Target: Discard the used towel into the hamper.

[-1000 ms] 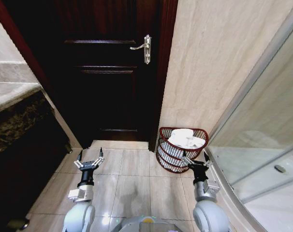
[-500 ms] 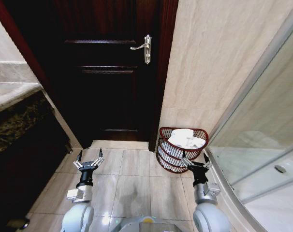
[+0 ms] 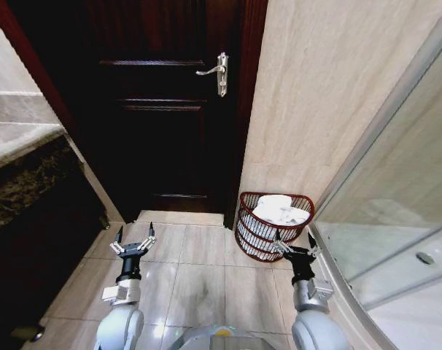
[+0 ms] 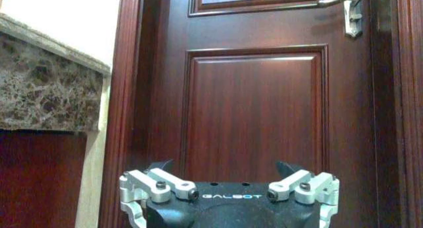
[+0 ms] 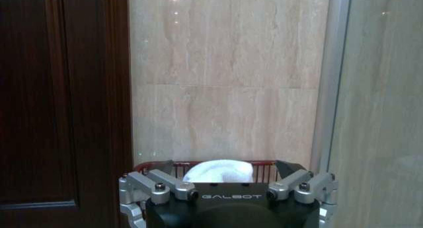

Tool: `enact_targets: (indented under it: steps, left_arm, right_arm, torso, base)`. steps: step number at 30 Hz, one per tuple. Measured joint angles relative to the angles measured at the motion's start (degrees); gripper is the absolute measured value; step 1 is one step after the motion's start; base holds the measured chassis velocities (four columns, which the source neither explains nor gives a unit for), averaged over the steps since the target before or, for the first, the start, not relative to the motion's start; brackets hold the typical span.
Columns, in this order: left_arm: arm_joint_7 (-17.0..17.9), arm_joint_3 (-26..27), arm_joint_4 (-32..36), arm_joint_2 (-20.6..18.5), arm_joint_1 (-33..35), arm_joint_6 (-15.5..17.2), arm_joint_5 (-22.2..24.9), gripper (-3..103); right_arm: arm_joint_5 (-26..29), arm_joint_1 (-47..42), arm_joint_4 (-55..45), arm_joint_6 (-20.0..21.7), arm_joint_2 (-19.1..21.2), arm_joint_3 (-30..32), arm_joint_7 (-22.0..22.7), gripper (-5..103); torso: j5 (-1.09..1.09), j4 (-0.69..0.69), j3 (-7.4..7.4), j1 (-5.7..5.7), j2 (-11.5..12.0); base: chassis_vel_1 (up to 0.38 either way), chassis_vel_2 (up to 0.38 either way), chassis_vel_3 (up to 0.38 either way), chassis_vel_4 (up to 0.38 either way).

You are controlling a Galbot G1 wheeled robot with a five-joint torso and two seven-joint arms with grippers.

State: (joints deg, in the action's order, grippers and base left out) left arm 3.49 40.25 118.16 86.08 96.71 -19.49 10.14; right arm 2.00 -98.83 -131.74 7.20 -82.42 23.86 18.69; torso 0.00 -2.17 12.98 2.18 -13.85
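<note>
While empty, right gripper [image 3: 293,249] faces towel-filled hamper [image 3: 251,232].

Basket [image 3: 251,232], lower centre-right, held a white towel [image 3: 281,209]; both grippers [image 3: 134,243] [image 3: 295,247] spread empty at bottom; dark door [image 3: 163,109] behind.

Tiled floor [image 3: 206,277] — the hamper [image 3: 268,232] stands on it.
</note>
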Motion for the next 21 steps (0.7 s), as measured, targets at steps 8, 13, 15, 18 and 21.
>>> enact_targets:
  steps: [8, 13, 15, 18, 21]
  left_arm:
    - [0.53, -0.02, -0.26, 0.22, 0.03, 0.05, -0.50, 100]
    - [0.50, -0.30, -0.22, 0.01, 0.17, -0.12, -0.48, 100]
    - [-0.20, -0.71, 0.55, -0.37, 0.70, 0.60, -0.03, 100]
    - [-1.47, -1.60, 2.79, -1.69, 1.78, 3.62, 1.65, 100]
    - [-2.99, -1.81, 7.32, -3.66, 2.14, 11.00, 4.69, 100]
  right_arm:
    - [1.71, 0.51, -0.14, 0.17, 0.37, 0.19, -0.16, 100]
    - [0.96, 0.81, 0.78, -0.17, 0.46, 1.09, 0.22, 100]
    - [-0.41, 0.89, 1.53, -1.15, 0.46, 1.71, -0.08, 100]
    - [-3.83, 1.10, 3.24, -3.86, 0.30, 3.12, -1.06, 100]
    - [-4.91, 0.43, 2.20, -4.31, -0.29, 3.90, -2.53, 100]
  torso:
    - [0.00, 0.00, 0.00, 0.00, 0.00]
    - [-0.01, 0.00, 0.00, 0.00, 0.00]
    - [-0.01, 0.00, 0.00, 0.00, 0.00]
    - [0.01, 0.00, 0.00, 0.00, 0.00]
    - [0.01, 0.00, 0.00, 0.00, 0.00]
  base:
    - [0.000, 0.000, 0.000, 0.000]
    - [0.000, 0.000, 0.000, 0.000]
    - [0.000, 0.000, 0.000, 0.000]
    - [0.000, 0.000, 0.000, 0.000]
    - [0.000, 0.000, 0.000, 0.000]
